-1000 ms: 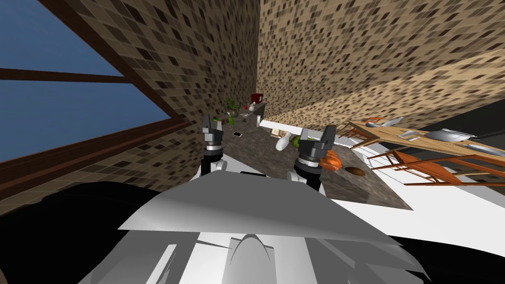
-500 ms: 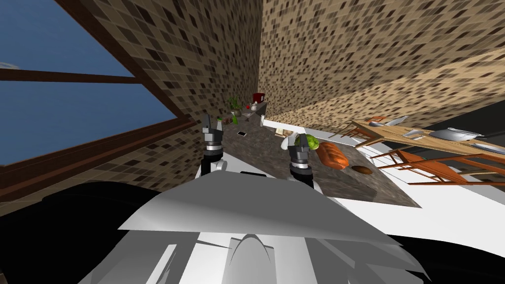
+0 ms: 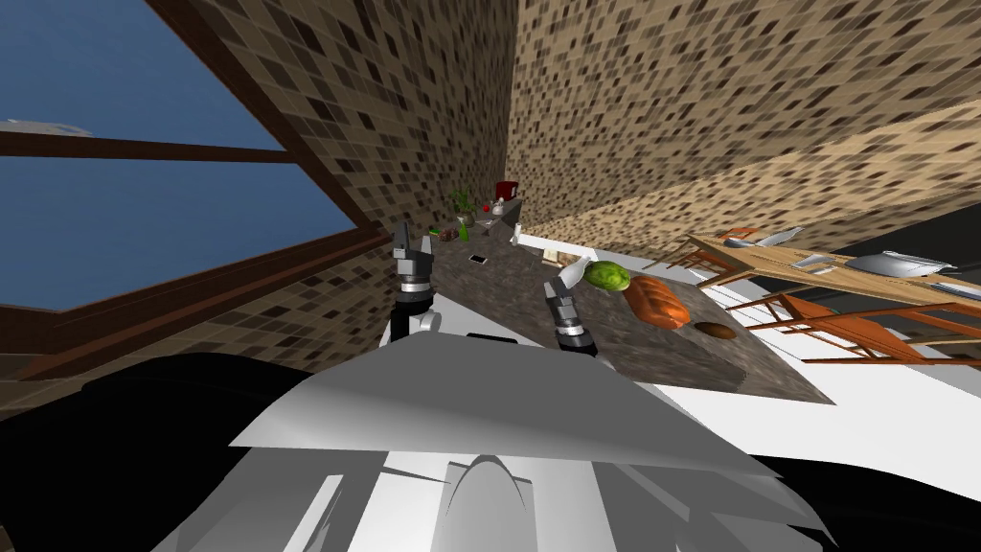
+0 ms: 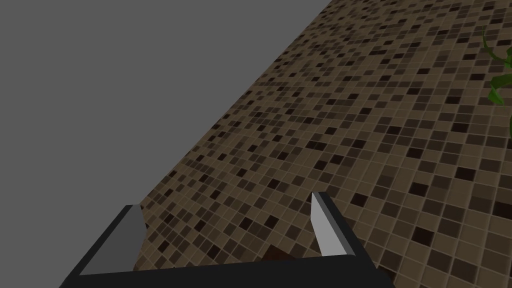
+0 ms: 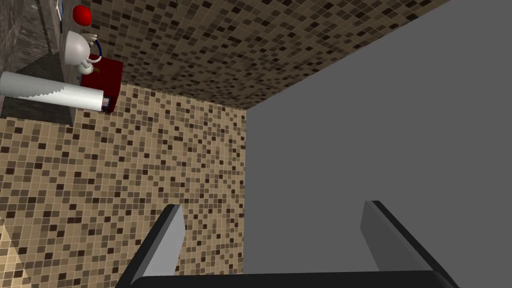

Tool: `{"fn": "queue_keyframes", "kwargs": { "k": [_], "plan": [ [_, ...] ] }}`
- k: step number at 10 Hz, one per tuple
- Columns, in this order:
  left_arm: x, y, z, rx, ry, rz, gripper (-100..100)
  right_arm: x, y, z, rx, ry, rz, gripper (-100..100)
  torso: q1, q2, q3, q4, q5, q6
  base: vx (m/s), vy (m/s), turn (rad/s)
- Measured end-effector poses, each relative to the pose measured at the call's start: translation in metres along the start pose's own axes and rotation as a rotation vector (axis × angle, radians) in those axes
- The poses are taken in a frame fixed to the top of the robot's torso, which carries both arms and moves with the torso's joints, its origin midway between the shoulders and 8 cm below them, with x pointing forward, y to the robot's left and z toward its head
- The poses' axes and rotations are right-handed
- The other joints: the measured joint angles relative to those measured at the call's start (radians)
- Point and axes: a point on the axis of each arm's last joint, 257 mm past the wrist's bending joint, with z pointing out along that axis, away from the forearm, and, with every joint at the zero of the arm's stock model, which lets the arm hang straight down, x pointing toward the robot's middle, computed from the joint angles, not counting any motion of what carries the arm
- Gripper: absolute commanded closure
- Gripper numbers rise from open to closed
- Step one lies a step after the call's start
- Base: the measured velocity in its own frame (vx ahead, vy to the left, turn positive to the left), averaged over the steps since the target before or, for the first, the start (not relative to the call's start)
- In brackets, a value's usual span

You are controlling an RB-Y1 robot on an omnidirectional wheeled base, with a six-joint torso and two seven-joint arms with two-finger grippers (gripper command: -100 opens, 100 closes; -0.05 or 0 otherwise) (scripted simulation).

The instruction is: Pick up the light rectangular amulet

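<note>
Right gripper (image 5: 272, 205) is raised over the near end of the dark counter (image 3: 517, 287), its 2 fingers spread and holding nothing. Left gripper (image 4: 225, 201) stands at the counter's left edge, fingers also apart. The amulet (image 3: 550, 255), a pale speck by the counter's right edge farther along, is too small to make out. Mosaic tile walls (image 3: 613, 115) rise behind the counter.

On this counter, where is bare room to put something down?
Bare: the counter strip between the left tool and the right tool, and the near corner past the brown oval. Crowded: the green fruit and loaf side, and the far end by the red box.
</note>
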Motion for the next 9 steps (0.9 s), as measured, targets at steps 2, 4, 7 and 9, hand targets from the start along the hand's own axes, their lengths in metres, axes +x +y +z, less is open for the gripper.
{"fn": "queue_keyframes", "kwargs": {
  "k": [2,4,7,9],
  "plan": [
    [0.0,0.0,0.0,0.0,0.0,0.0,0,0.017,-0.022,-0.015,0.072,0.065,-0.002,-100,-0.001,0.0,0.0,0.0,0.0,0.0,-0.024,0.103,0.048],
    [0.0,0.0,0.0,0.0,0.0,0.0,0,0.032,-0.042,-0.032,0.144,0.133,-0.006,-100,-0.002,0.0,0.0,0.0,0.0,0.0,-0.015,0.066,0.012],
    [0.0,0.0,0.0,0.0,0.0,0.0,0,0.049,-0.07,-0.057,0.217,0.208,-0.014,-100,-0.002,-0.002,-0.001,0.0,-0.001,0.0,-0.001,0.091,0.085],
    [0.0,0.0,0.0,0.0,0.0,0.0,0,0.065,-0.094,-0.083,0.29,0.28,-0.022,-100,-0.001,-0.002,-0.001,0.0,0.0,0.0,0.001,0.095,0.065]
  ]
}}
